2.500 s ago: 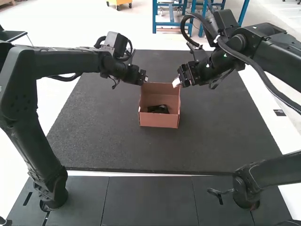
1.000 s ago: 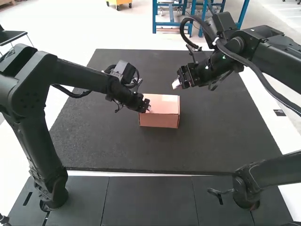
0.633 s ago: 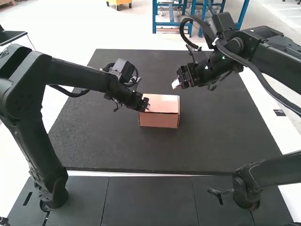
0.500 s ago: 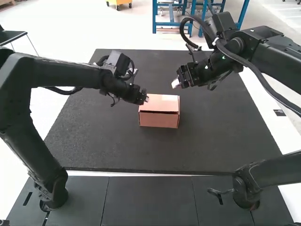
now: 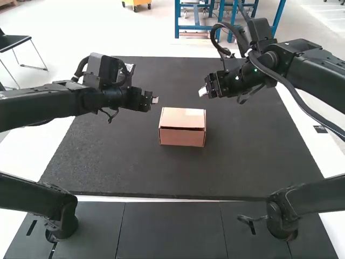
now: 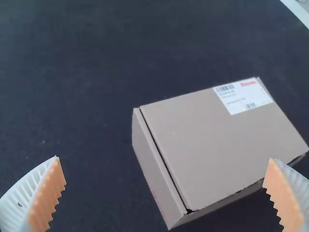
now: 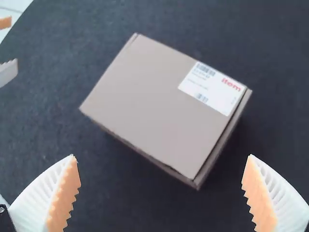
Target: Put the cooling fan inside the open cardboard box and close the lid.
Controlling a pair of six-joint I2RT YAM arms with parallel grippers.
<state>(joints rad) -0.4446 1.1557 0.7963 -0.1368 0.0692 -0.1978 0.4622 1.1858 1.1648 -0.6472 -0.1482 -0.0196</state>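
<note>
A: Where's the brown cardboard box?
B: Middle of the black mat, lid shut flat.
A: And the arms?
B: At the box's ten o'clock the left tool, at one o'clock the right tool; both spread wide, holding nothing.

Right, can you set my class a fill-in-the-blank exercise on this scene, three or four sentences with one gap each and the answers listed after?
1. The cardboard box stands on the black mat with its lid ____.
2. The label on the box's top is ____ in colour.
3. The left gripper and the right gripper both have their fingers ____.
4. The pads on the ribbed fingers are coloured ____.

Missing words: closed; white; open; orange.
</note>
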